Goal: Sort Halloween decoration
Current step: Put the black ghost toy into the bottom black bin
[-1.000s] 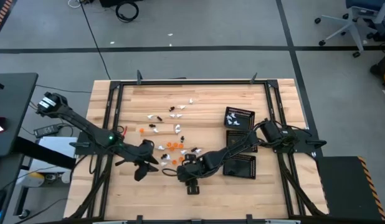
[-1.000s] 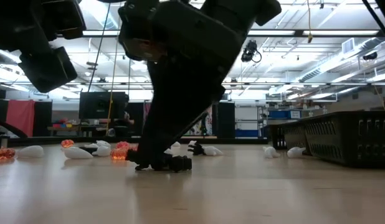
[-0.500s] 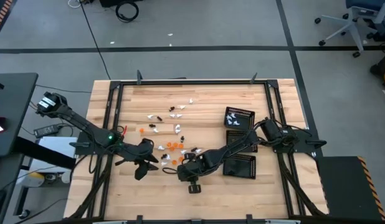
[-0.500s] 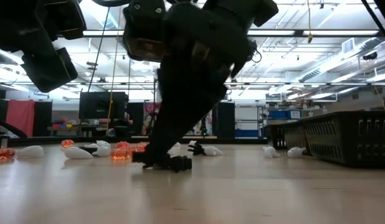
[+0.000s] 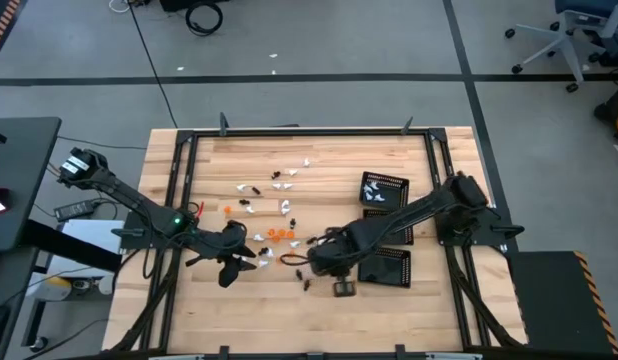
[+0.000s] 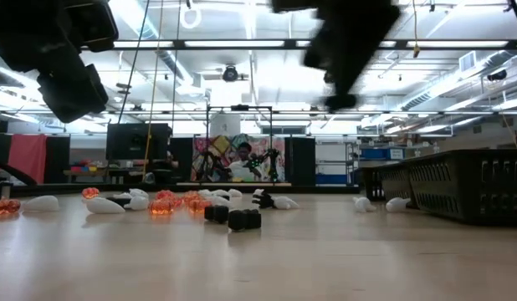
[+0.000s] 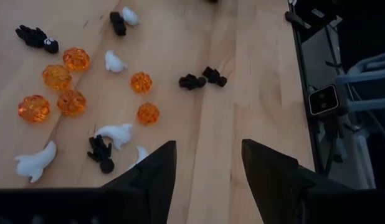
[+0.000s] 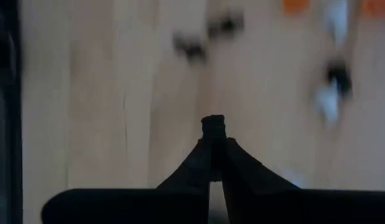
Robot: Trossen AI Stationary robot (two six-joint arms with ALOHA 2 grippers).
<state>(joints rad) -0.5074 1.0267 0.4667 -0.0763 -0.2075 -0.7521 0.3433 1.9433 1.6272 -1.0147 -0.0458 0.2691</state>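
Reaching in from the right edge of the table (image 5: pixel 219 160), the right arm stretches low across the wood toward the middle, and the right gripper (image 8: pixel 213 134) is lifted clear of the surface with its two fingers pressed together; something small and dark shows at their tip, but whether it is a trinket cannot be told. The scattered Halloween decoration (image 5: pixel 279 233), tiny white, orange and black pieces, lies on the bare wood just to the left of that gripper and spreads toward the far side of the table. Two black pieces (image 6: pixel 233 217) sit apart from the cluster, nearest the low camera. Three black mesh trays (image 5: pixel 384 190) stand in a row on the right, and the far one holds several white pieces.

The left arm comes in from the left side, and the left gripper (image 7: pixel 208 168) hovers over the near-left edge of the scatter with its fingers apart, holding nothing, orange and white pieces just ahead of it.
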